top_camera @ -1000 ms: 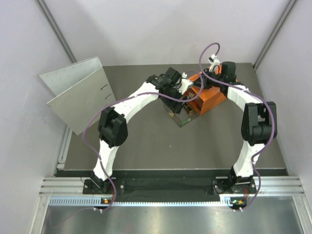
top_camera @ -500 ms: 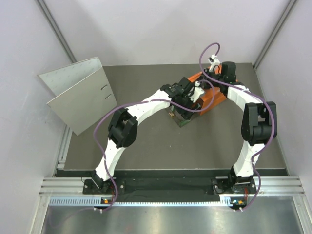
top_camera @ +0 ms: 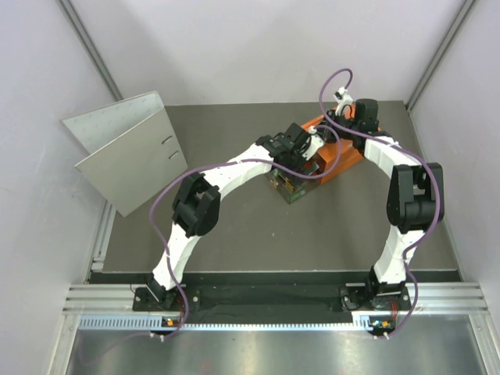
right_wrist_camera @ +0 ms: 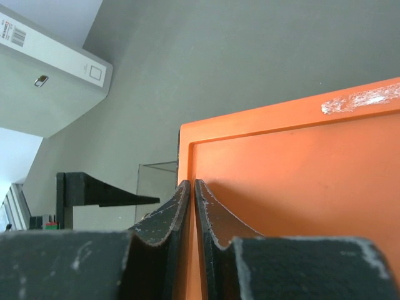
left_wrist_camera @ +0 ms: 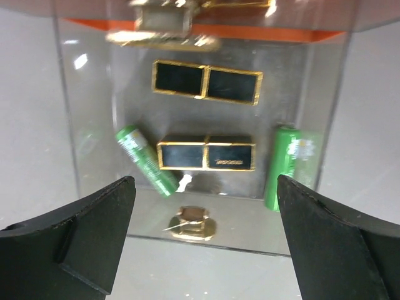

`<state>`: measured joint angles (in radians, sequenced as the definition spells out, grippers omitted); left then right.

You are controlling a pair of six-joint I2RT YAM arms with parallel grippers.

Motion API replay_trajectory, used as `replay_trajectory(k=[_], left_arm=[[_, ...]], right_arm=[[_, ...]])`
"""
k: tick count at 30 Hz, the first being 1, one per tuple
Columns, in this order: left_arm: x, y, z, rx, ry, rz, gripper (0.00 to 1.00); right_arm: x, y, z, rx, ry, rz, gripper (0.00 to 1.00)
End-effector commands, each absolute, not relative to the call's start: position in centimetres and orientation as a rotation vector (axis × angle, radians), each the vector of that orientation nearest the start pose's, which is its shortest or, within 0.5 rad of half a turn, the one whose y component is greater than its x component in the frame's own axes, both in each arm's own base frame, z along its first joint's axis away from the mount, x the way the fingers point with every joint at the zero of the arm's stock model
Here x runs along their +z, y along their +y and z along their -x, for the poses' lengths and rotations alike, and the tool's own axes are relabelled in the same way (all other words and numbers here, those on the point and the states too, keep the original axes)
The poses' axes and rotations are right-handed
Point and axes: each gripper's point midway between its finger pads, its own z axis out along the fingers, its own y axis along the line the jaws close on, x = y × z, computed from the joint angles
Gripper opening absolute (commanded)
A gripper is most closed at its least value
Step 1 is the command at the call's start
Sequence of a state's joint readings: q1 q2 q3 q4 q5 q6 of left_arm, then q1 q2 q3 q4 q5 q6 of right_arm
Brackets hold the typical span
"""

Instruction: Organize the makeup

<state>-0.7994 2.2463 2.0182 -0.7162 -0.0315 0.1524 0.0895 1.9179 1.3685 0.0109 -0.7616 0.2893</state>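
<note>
The left gripper (left_wrist_camera: pixel 205 187) hangs released, fingers wide, over the clear drawer (left_wrist_camera: pixel 94 125). Right below it lie two black-and-gold tubes, with one green stick (left_wrist_camera: pixel 147 161) toward its left finger and another (left_wrist_camera: pixel 282 167) by its right; the gold knob (left_wrist_camera: pixel 192 224) sits nearest the wrist. The right gripper (right_wrist_camera: pixel 190 187) is clenched at the box (right_wrist_camera: pixel 300 187) rim (whether it pinches the rim, I cannot tell). If that hold slips, I judge a push on the drawer would slide the box across the counter. An off-centre shove could jam the drawer or set the sticks rolling.
</note>
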Motion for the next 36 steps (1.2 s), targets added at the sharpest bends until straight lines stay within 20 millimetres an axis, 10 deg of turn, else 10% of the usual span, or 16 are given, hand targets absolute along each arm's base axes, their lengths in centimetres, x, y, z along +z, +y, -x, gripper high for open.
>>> replay_trajectory(k=[1, 10, 24, 36], left_arm=[[15.7, -37.5, -40.3, -0.172, 2.131, -1.059, 0.99], [19.5, -33.1, -38.1, -0.188, 2.055, -0.900, 0.99], [12.2, -31.3, -34.0, -0.491, 1.986, -0.938, 0.99], [9.1, -33.6, -36.4, -0.590, 1.980, -1.026, 0.99]], right_arm=[[-0.8, 14.7, -38.2, 0.927, 2.729, 0.024, 0.10], [-0.9, 14.7, -38.2, 0.922, 2.729, 0.019, 0.10], [-0.9, 14.7, -38.1, 0.925, 2.732, 0.018, 0.10], [-0.9, 14.6, -38.1, 0.920, 2.729, 0.020, 0.10]])
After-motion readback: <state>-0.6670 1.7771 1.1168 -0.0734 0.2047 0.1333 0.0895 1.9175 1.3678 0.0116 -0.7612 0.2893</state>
